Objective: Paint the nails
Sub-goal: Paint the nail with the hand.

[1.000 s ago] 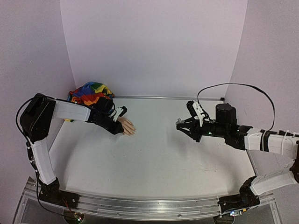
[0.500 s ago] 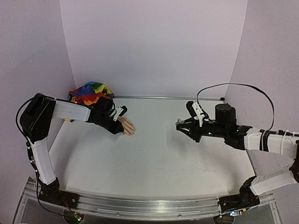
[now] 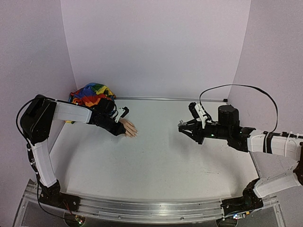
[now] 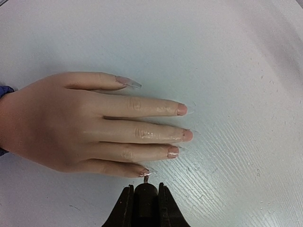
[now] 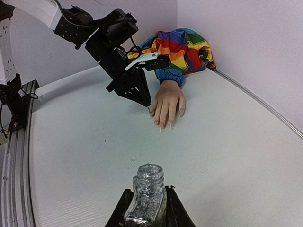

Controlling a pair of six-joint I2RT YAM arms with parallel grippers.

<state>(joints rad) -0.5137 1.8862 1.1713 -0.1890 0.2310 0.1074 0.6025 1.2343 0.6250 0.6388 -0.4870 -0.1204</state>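
The pale fake hand (image 4: 71, 123) lies flat on the white table, fingers close together, its rainbow sleeve (image 3: 91, 93) bunched at the back left corner. Its nails (image 4: 182, 109) are pinkish; the ring-finger nail (image 4: 173, 152) looks glossy. My left gripper (image 4: 145, 189) is shut on a black brush cap (image 4: 145, 204). The short brush tip (image 4: 146, 179) touches the little-finger nail (image 4: 143, 173). My right gripper (image 5: 147, 191) hovers right of the table's middle, shut on an open bottle of silver glitter polish (image 5: 147, 196). From the top view, the left gripper (image 3: 122, 132) sits beside the hand (image 3: 129, 128).
Purple walls close off the table at the back and both sides. A metal rail (image 3: 151, 210) runs along the near edge. White table surface (image 3: 156, 156) lies between the two arms. A black cable (image 3: 236, 87) loops above the right arm.
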